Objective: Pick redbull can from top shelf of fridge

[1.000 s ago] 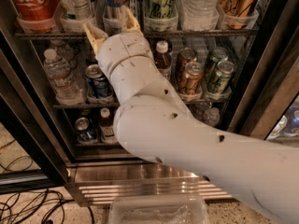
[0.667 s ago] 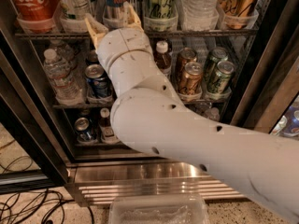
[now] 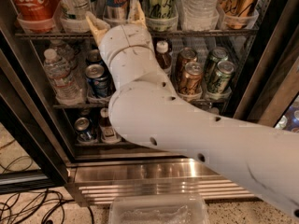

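The redbull can (image 3: 117, 0), slim, blue and silver with red lettering, stands in a clear cup holder on the top shelf (image 3: 205, 31) of the fridge (image 3: 261, 73); its top is cut off by the frame edge. My gripper (image 3: 116, 18) reaches up at the shelf front with its two tan fingers spread, one finger (image 3: 96, 26) left of the can's base and one (image 3: 136, 12) right of it. The fingers stand to either side of the can without closing on it. My white arm hides the middle of the racks below.
On the top shelf stand a red Coca-Cola can (image 3: 32, 3), a water bottle (image 3: 74, 3), a pale green-lettered can (image 3: 162, 3), a clear bottle (image 3: 201, 3) and a gold can (image 3: 238, 3). Lower racks hold short cans (image 3: 191, 76) and bottles. A clear plastic bin (image 3: 159, 210) and cables (image 3: 32, 206) lie on the floor.
The gripper has crept slightly up and right towards the redbull can; the arm has shifted a little to the left in view. Nothing was taken hold of.
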`<state>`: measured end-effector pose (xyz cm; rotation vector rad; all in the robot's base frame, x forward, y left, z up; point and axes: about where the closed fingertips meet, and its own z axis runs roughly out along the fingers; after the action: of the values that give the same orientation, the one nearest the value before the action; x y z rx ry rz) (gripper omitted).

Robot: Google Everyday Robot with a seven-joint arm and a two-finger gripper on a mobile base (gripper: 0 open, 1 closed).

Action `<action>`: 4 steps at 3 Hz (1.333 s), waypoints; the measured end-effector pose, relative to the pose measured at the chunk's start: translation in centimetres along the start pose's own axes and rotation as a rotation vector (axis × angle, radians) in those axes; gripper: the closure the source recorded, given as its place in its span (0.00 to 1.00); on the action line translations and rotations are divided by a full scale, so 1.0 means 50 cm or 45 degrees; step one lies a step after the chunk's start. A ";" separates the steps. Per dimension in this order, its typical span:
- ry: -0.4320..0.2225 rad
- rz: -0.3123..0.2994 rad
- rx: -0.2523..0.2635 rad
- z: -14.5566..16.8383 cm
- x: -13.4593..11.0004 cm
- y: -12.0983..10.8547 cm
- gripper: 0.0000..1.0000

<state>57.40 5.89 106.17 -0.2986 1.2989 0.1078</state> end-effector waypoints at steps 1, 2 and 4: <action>0.007 -0.018 0.018 0.011 0.002 -0.012 0.33; 0.012 -0.039 0.030 0.025 0.002 -0.026 0.33; 0.026 -0.071 0.034 0.053 0.008 -0.043 0.34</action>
<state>60.48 4.54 106.76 -0.3138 1.3104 0.0404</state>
